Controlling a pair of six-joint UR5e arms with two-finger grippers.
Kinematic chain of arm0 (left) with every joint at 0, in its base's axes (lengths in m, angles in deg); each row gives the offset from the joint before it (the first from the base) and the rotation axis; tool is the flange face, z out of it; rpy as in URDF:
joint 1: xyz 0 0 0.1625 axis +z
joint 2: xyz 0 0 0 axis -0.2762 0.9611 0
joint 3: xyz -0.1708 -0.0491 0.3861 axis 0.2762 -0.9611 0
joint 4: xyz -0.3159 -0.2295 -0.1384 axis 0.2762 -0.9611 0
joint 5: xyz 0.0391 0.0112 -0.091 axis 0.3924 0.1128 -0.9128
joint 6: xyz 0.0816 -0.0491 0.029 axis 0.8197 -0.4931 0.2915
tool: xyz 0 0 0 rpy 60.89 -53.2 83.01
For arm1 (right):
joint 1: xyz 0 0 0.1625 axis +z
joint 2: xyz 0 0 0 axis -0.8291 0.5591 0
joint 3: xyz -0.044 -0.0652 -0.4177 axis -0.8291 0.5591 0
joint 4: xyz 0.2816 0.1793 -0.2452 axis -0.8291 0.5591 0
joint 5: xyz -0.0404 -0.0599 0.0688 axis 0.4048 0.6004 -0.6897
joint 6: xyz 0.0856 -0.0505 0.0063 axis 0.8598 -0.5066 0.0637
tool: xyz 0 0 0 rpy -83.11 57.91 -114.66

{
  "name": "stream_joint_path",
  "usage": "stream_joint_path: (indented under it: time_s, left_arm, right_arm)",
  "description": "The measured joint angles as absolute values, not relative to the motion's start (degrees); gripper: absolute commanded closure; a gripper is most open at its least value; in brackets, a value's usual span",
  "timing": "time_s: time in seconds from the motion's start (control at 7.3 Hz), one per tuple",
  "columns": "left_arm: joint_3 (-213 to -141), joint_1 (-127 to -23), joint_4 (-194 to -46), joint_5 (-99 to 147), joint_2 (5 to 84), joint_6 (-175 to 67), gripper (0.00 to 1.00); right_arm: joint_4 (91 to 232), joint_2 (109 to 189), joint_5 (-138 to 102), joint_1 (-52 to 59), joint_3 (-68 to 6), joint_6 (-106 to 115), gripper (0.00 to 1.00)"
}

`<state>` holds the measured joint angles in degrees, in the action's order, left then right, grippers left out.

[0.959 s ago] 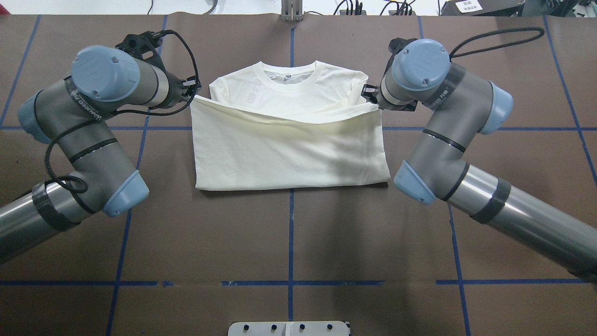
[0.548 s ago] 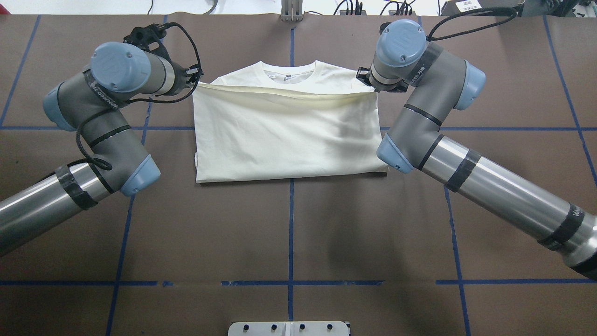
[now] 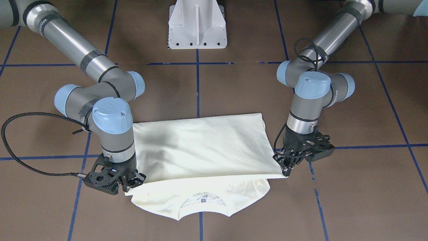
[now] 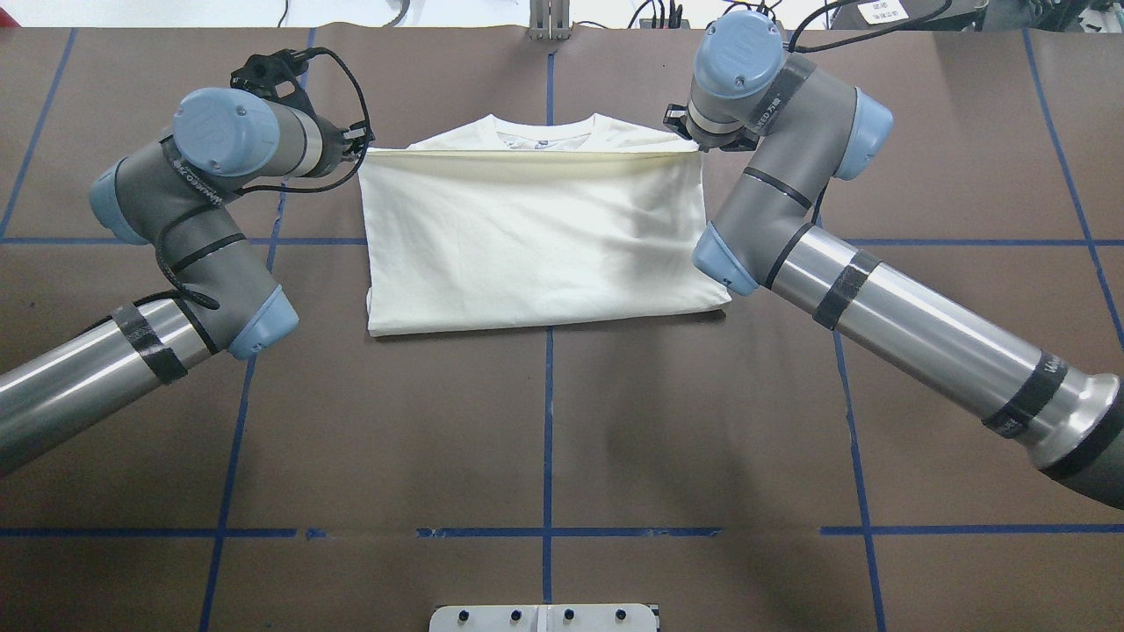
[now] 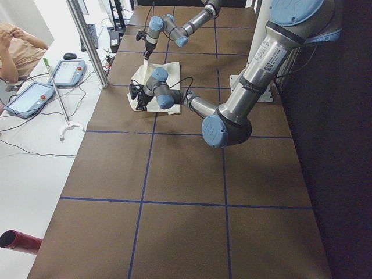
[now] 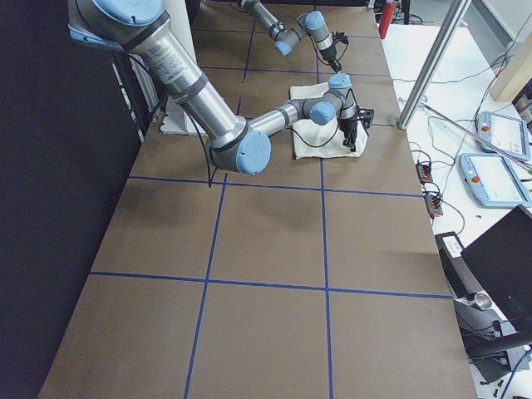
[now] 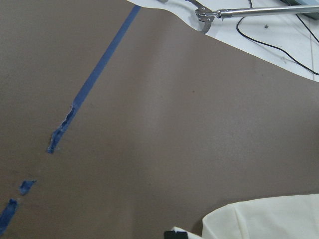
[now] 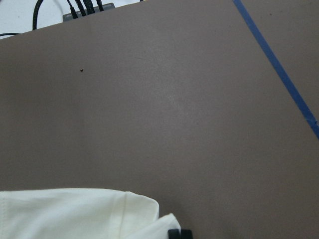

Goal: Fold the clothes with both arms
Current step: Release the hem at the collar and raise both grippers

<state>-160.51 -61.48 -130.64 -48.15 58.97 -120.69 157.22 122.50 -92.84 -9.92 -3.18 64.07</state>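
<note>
Cream T-shirt lies at the middle of the worktop, toward the side far from the robot base. It's folded once: the lower half is doubled over toward the collar, plain cream side up, with the crease nearest the base. The top layer's free edge runs straight and taut, just short of the collar.

My left gripper is clenched on that edge's left corner, and my right gripper is clenched on the other corner. The front-facing view shows both sets of fingertips pinching fabric low over the worktop.

Writing:
- The neck label inside the collar is too small to read.
- White lettering on the black bands of the left arm and right arm is not legible.

The worktop is brown with a grid of blue tape lines. A white pedestal stands at the base end.
</note>
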Motion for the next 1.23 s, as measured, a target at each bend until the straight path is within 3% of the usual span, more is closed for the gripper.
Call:
stream_joint_path:
  time_s: [0.14, 0.27, 0.68, 1.23]
  left_arm:
    - [-160.2, -61.5, -130.7, -48.1, 59.0, -120.3, 0.7]
    - [-160.1, -61.5, -130.7, -48.2, 59.0, -120.1, 0.53]
    - [-160.3, -61.6, -130.8, -48.2, 58.9, -120.1, 0.49]
    - [-161.8, -61.6, -130.8, -48.2, 58.4, -120.3, 0.49]
  right_arm:
    - [157.2, 122.1, -92.6, -10.2, -2.7, 64.0, 0.98]
    - [157.2, 122.0, -91.9, -10.7, -2.3, 64.0, 0.87]
    - [157.1, 122.9, -91.6, -11.1, -5.3, 64.1, 0.68]
    - [157.0, 141.0, -96.4, -12.9, -26.9, 67.3, 0.49]
